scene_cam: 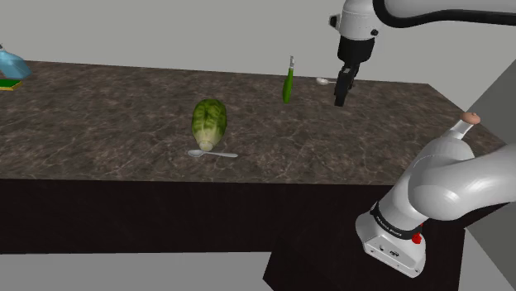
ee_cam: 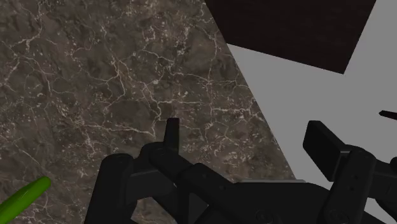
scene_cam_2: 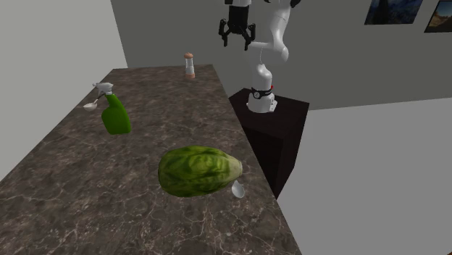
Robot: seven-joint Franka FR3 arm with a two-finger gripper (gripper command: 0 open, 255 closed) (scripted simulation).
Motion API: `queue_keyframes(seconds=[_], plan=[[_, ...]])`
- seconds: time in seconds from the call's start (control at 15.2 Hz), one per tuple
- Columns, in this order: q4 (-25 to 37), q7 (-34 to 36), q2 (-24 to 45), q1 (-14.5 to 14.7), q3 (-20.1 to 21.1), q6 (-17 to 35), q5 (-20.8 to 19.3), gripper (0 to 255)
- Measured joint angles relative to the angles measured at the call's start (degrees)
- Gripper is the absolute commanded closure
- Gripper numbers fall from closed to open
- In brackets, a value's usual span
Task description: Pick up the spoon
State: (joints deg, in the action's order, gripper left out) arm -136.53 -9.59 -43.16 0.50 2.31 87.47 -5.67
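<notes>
Two pale spoons lie on the dark marble counter (scene_cam: 107, 116). One spoon (scene_cam: 211, 154) (scene_cam_2: 237, 190) rests just in front of a green cabbage (scene_cam: 209, 122) (scene_cam_2: 199, 170), partly hidden by it in the second exterior view. The other spoon (scene_cam: 324, 81) (scene_cam_2: 90, 106) lies by a green spray bottle (scene_cam: 288, 83) (scene_cam_2: 114, 112) near the far edge. My gripper (scene_cam: 340, 101) (scene_cam_2: 237, 40) (ee_cam: 248, 137) hangs open well above the counter, close to the bottle-side spoon in the shoulder view. Nothing is between its fingers (ee_cam: 172, 130). A green piece of the bottle (ee_cam: 25, 197) shows beside the hand.
A small shaker (scene_cam: 470, 118) (scene_cam_2: 189, 67) stands at the counter's end nearest the stand (scene_cam_2: 271, 119). A blue object (scene_cam: 10, 64) sits at the far left corner in the shoulder view. The counter edge and grey floor (ee_cam: 305, 89) lie under the gripper.
</notes>
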Motion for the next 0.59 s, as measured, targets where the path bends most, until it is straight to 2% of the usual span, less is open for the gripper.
queue_keyframes(seconds=[0.2,0.59], plan=[[-1.1,-0.1,1.2,0.3,0.1,2.8,0.0,0],[-4.0,0.2,8.7,1.9,1.5,15.8,0.4,0]])
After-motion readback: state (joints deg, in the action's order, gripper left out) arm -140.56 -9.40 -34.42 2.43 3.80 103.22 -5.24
